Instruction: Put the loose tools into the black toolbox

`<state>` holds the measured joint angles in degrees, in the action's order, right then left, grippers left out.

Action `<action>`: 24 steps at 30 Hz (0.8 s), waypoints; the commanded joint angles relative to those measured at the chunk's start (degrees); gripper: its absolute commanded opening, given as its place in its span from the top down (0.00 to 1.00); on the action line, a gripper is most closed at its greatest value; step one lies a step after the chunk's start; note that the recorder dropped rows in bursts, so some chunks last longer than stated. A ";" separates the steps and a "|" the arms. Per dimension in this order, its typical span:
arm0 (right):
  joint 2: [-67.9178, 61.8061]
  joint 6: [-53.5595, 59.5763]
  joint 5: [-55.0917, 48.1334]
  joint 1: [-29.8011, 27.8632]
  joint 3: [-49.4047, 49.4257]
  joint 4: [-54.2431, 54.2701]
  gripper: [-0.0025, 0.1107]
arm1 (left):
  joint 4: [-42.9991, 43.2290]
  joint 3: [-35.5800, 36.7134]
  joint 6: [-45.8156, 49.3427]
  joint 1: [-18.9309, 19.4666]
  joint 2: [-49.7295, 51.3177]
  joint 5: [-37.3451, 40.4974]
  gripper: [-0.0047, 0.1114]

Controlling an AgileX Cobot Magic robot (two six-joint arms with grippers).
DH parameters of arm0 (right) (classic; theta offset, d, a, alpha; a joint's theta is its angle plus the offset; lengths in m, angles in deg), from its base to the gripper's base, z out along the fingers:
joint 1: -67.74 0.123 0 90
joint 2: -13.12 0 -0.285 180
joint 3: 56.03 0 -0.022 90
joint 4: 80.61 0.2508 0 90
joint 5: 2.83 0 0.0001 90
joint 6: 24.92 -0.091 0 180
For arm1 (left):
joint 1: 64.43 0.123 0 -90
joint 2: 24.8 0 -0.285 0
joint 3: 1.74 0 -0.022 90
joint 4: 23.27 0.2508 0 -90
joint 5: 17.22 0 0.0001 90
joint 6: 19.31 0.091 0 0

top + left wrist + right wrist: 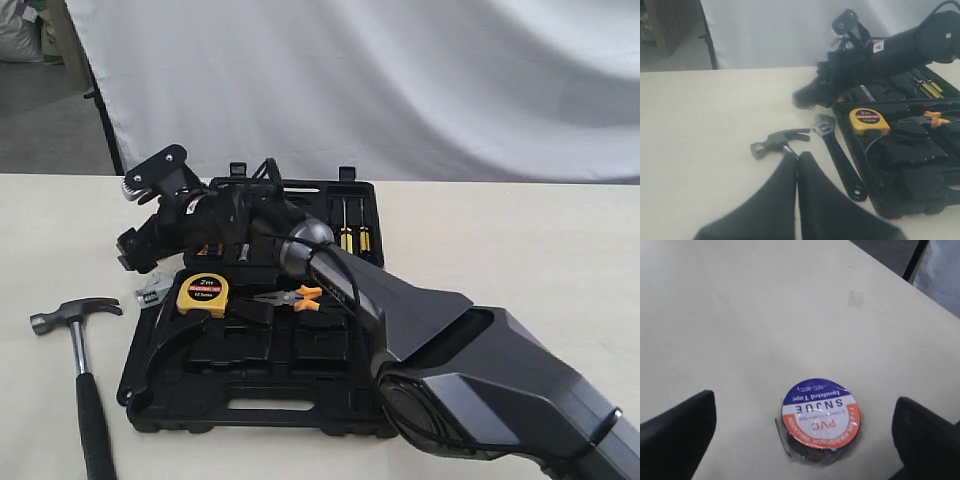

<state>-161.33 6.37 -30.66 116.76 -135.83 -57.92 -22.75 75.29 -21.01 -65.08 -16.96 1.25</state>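
The black tape roll (820, 421), with a blue, white and orange label, lies flat on the table. It sits between the wide-apart fingers of my open right gripper (805, 440), touching neither. That gripper (130, 222) reaches across the black toolbox (250, 405) to beyond its far-left corner. The claw hammer (78, 318) lies left of the toolbox. The adjustable wrench (836, 152) lies between the hammer (777, 141) and the toolbox (910, 170). My left gripper (797, 156) is shut and empty, its tips over the hammer's neck, hiding the handle.
A yellow tape measure (203, 293) and orange-handled pliers (292, 297) rest in the open toolbox, with screwdrivers (347, 228) in its far half. The right arm's dark body (480, 370) crosses the case. A white backdrop hangs behind the table.
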 commanded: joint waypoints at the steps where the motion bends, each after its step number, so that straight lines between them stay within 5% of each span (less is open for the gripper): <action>1: -1.34 1.08 2.42 -0.22 -0.49 -0.34 0.20 | -0.52 0.19 -0.06 -0.40 -0.06 -0.15 0.96; 6: -1.38 3.64 0.37 -0.22 -0.49 -0.34 0.20 | -0.52 0.19 -0.06 -0.40 -0.06 -0.15 0.96; 10: 3.64 3.22 -18.18 -1.25 -4.48 -3.15 0.21 | -0.52 0.19 -0.06 -0.40 -0.06 -0.15 0.96; 14: 9.47 -1.58 -33.91 -5.42 -9.66 1.83 0.54 | -0.52 0.19 -0.06 -0.40 -0.06 -0.15 0.96; 17: 11.61 -5.08 -42.13 -9.09 -12.89 6.32 0.96 | -0.52 0.19 -0.06 -0.40 -0.06 -0.15 0.96; 24: 11.96 -9.85 -42.13 -10.85 -12.89 14.37 0.97 | -0.52 0.19 -0.06 -0.40 -0.06 -0.15 0.96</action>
<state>-149.42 -2.59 -72.16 105.96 -148.60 -47.07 -22.75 75.29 -21.01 -65.08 -16.96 1.25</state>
